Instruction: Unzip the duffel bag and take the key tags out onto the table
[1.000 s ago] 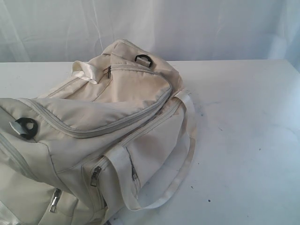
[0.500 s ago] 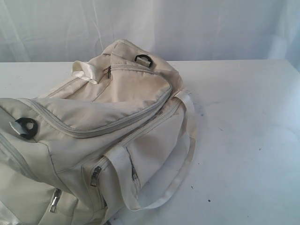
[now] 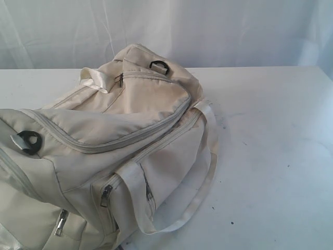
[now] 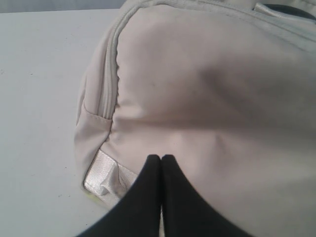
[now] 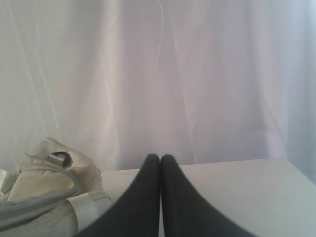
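Left wrist view first: the left gripper (image 4: 161,159) has its 2 black fingers pressed together with nothing between them, tips close to one end panel of the duffel bag (image 3: 119,140), beside a white webbing tab (image 4: 103,175) at the bag's lower corner. Whether the tips touch the fabric I cannot tell. From the exterior view, the cream bag lies on the left half of the table (image 3: 270,156), running off the left and bottom edges of the picture. A black D-ring (image 3: 26,141) sits at its left end, and the long grey main zipper (image 3: 104,146) curves across the top, closed. Metal pulls (image 3: 106,195) hang on the shut side pockets below. A 2nd D-ring (image 3: 159,66) sits at the far end, and a white strap (image 3: 207,177) loops down onto the tabletop at the bag's right side. Further right is bare white surface with faint scuffs. The right gripper (image 5: 160,158) is also closed on nothing, held above the table and facing the pale curtain (image 5: 148,74).
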